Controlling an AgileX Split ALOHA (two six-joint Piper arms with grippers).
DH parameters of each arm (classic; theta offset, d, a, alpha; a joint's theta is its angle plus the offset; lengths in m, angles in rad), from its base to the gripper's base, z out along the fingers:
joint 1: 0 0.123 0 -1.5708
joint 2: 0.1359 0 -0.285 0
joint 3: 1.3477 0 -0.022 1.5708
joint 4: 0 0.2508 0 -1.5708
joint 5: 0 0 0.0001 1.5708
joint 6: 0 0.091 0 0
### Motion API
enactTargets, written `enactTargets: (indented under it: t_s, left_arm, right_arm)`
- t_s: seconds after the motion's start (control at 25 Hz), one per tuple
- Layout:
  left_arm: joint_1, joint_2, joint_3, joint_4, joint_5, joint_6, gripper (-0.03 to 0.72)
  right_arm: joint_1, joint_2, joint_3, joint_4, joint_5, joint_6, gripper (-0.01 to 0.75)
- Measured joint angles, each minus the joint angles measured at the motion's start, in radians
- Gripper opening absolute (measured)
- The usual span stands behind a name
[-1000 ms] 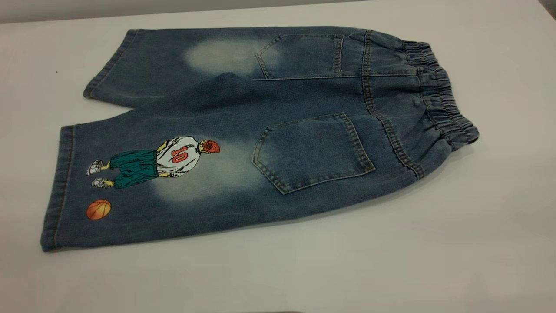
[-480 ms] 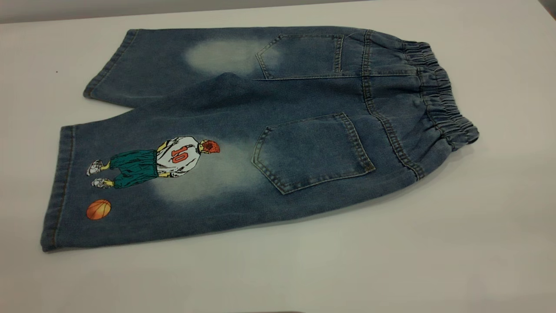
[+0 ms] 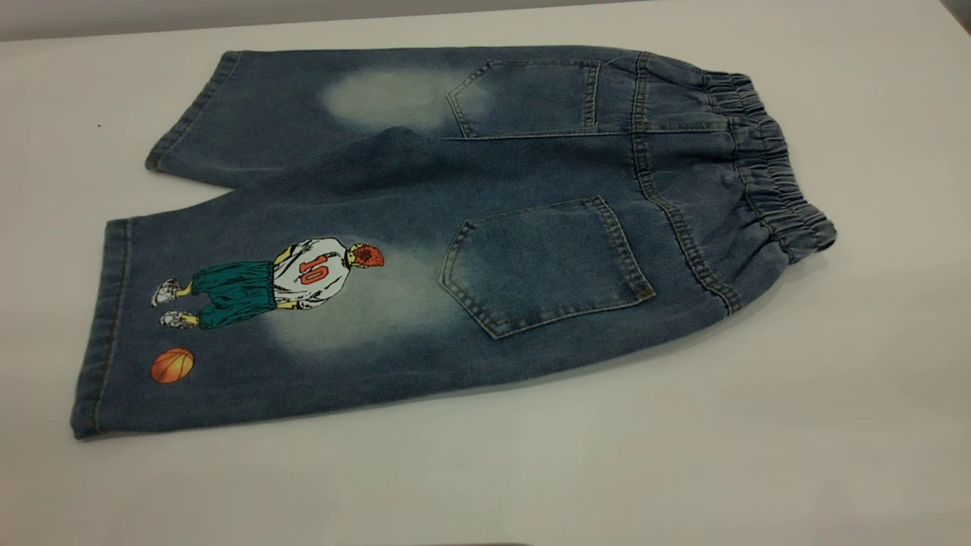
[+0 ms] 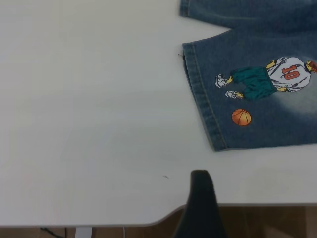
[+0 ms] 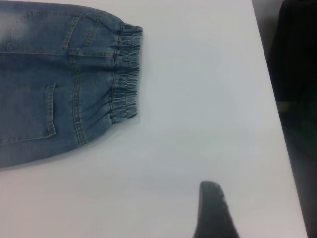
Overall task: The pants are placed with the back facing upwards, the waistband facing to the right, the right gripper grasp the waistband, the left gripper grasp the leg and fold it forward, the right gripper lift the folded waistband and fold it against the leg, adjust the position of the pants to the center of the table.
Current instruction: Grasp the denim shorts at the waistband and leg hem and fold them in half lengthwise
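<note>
Pants (image 3: 455, 227) lie flat, back up, across the desk (image 3: 834, 425), unmoved from a second ago; nothing is grasped, so folding hasn't begun. Their gathered waistband (image 3: 766, 167) sits at three o'clock and the printed leg (image 3: 250, 318) at eight o'clock. Only one dark tip of the left gripper (image 4: 200, 208) and of the right gripper (image 5: 213, 210) shows, both off the cloth; whether the fingers are released or clenched, I cannot tell.

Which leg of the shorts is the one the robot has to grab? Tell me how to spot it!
Find the blue denim pants lying flat on the white table. Go to the end away from the ruffled waistband. The leg nearer the camera carries a cartoon player in a number-10 shirt and an orange basketball; the other leg shows only a faded patch.
</note>
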Motion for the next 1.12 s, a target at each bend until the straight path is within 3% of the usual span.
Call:
enactTargets:
  t_s: [0.56,0.8,1.12]
  left_arm:
    - [0.0,0.003,0.0,0.0,0.0,0.0,0.516]
    - [0.0,0.142,-0.002,0.0,-0.006,0.0,0.516]
    - [0.0,0.525,-0.09,-0.001,-0.266,-0.035,0.516]
  right_arm:
    - [0.0,0.0,0.0,0.0,0.0,0.0,0.381]
    - [0.0,0.0,0.0,0.015,-0.006,0.022,0.381]
    - [0.0,0.199,-0.035,0.052,-0.06,0.088,0.381]
